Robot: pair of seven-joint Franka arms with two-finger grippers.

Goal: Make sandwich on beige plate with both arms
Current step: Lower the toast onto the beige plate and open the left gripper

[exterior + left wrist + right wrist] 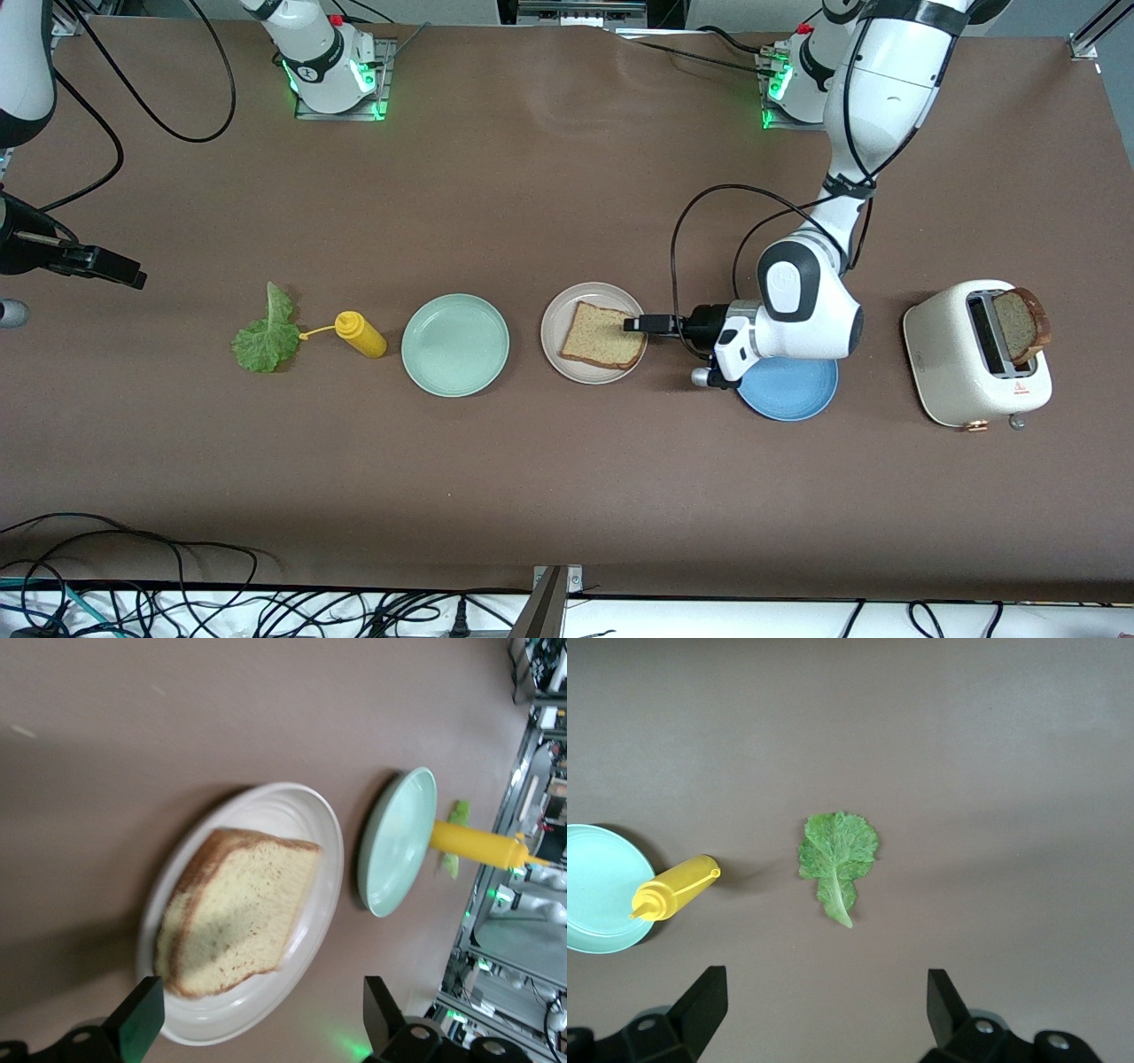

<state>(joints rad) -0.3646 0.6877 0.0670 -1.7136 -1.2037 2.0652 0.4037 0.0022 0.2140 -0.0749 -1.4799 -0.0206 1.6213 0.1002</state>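
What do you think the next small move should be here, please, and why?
Probably the right gripper should come down onto the lettuce leaf. One bread slice already lies on the beige plate, and the left gripper stands open beside it, holding nothing. The right gripper, open, hangs over the bare leaf, which lies beside the mustard bottle. The second slice sits in the toaster.

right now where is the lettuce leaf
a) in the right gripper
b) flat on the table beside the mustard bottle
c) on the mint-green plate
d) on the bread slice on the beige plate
b: the lettuce leaf lies flat on the bare table next to the yellow mustard bottle, toward the right arm's end, while the bread slice on the beige plate has nothing on top.
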